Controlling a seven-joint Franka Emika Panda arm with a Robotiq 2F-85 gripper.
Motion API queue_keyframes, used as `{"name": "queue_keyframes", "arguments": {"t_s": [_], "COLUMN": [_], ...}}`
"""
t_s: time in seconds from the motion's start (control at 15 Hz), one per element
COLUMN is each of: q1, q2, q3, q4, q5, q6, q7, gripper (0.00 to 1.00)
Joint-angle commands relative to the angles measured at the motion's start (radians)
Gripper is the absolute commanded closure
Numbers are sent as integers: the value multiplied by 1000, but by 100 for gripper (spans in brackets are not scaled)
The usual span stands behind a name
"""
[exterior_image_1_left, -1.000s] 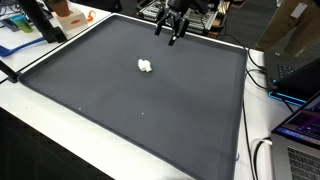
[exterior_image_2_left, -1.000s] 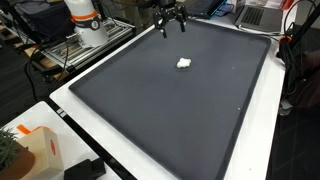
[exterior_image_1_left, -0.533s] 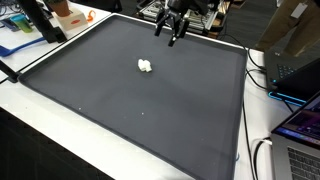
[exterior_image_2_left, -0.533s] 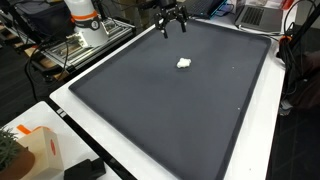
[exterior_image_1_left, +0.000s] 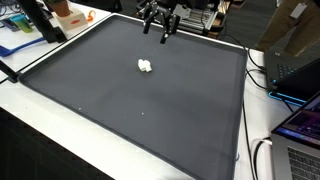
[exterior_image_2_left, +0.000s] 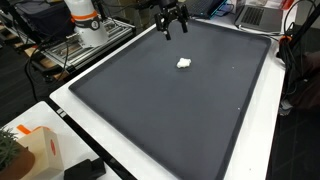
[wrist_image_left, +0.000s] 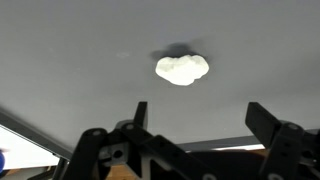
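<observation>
Same spot for the soft, lumpy white wad, lying past the middle of the flat matte dark mat. Further back near the far edge, nudged sideways since a moment ago: black angular gripper, jaws spread wide, holding nothing.

Robotics lab: laptops, loose cables, wire cart around black-matted workbench.

White lump on dark grey mat; black gripper; white table edge; beige box.
</observation>
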Motion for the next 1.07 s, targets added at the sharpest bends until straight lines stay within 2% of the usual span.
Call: {"name": "queue_keyframes", "arguments": {"t_s": [0.0, 0.13, 0.2, 0.27, 0.33, 0.4, 0.53, 0.67, 0.73, 0.8, 1.0], "q1": [-16, -4, 2, 189, 18, 27, -24, -77, -104, -46, -86], "q2": [243, 342, 394, 411, 428, 436, 458, 457, 443, 441, 441], "q3": [-86, -109, -100, -261, -72, -57, 37, 115, 146, 83, 129], "q4": [40, 68, 87, 109, 131, 163, 233, 299, 325, 287, 334], "q5": [-79, -33, 16, 110, 153, 230, 334, 387, 394, 358, 375], "q6": [-89, -156, -228, -305, -391, -469, -611, -690, -707, -653, -691], "q7": [-264, -421, -486, -568, -571, -595, -597, -565, -539, -561, -551], "gripper": [0, 0, 0, 0, 0, 0, 0, 0, 0, 0, 0]}}
